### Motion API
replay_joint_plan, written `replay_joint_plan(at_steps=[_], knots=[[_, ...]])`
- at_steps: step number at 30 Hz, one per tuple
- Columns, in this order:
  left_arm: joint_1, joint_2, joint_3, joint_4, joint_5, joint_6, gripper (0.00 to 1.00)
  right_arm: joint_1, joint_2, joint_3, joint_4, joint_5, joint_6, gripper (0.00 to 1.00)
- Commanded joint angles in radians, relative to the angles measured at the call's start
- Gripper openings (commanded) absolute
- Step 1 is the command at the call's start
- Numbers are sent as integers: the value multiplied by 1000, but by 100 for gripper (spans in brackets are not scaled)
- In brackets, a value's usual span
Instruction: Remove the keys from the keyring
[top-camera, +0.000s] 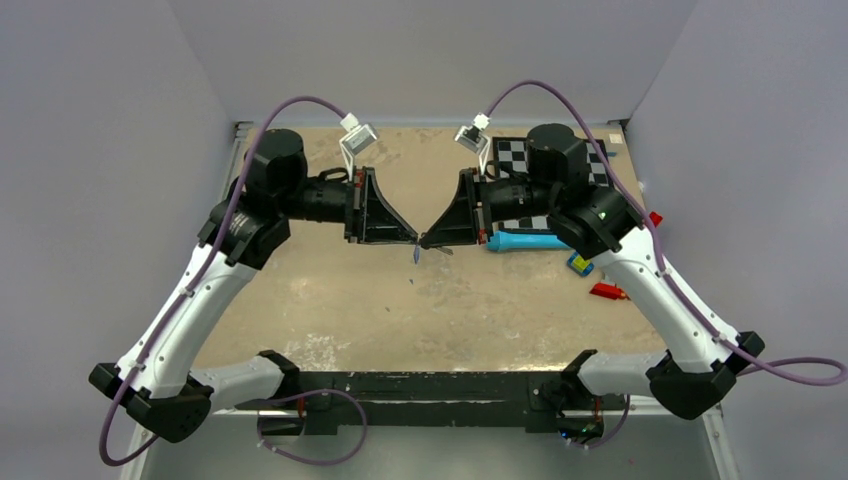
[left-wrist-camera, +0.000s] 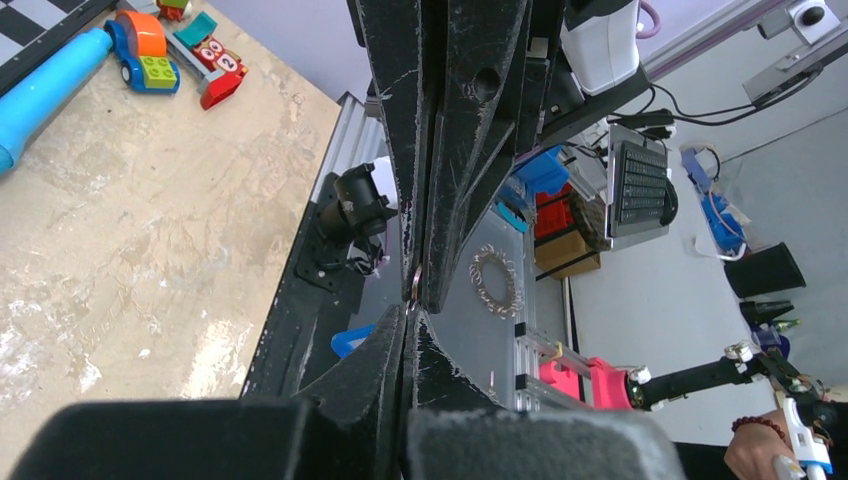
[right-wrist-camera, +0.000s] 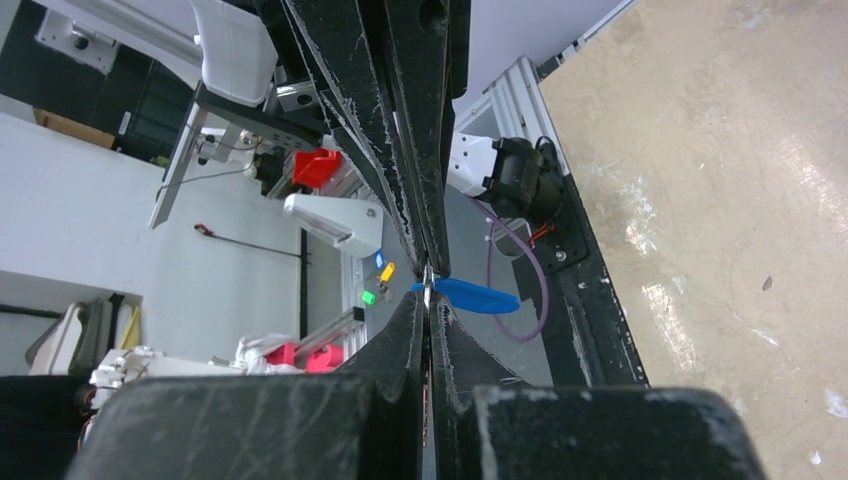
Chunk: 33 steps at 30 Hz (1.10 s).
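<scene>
Along the near edge of the desk (top-camera: 330, 300) runs a black rail (top-camera: 430, 385) where both arms are bolted. Beyond it lies a broad bare stretch of worn desk, open from the left edge across to the right.

At mid-desk the two arms reach inward and meet tip to tip above the surface. The left fingers (top-camera: 405, 234) are pressed together. They seem to nip a thin bit of metal. The right fingers (top-camera: 438, 238) are pressed together too, pinching a small metal ring (left-wrist-camera: 415, 284) at their tips. The keys (top-camera: 416, 256) hang just under that meeting point, off the desk, and their blue oval piece (right-wrist-camera: 470, 298) sticks out sideways beside the tips.

To the right, near the desk's right edge, lie a red piece (top-camera: 608, 291), then a blue-and-yellow block (top-camera: 579, 263), then a light-blue tube (top-camera: 525, 241) just beside the right arm's wrist. A checkerboard (top-camera: 515, 155) sits at the far right corner.
</scene>
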Motion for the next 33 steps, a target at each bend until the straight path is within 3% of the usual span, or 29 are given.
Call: replay_joint_plan(at_steps=[1, 6, 33], knots=[[-16, -19, -24, 52, -14, -40, 0, 4, -37, -56, 183, 61, 81, 0], [-18, -48, -74, 138, -39, -109, 0, 7, -54, -76, 205, 94, 93, 0], [-33, -126, -190, 280, -219, -274, 0, 54, -67, -122, 270, 206, 125, 0]])
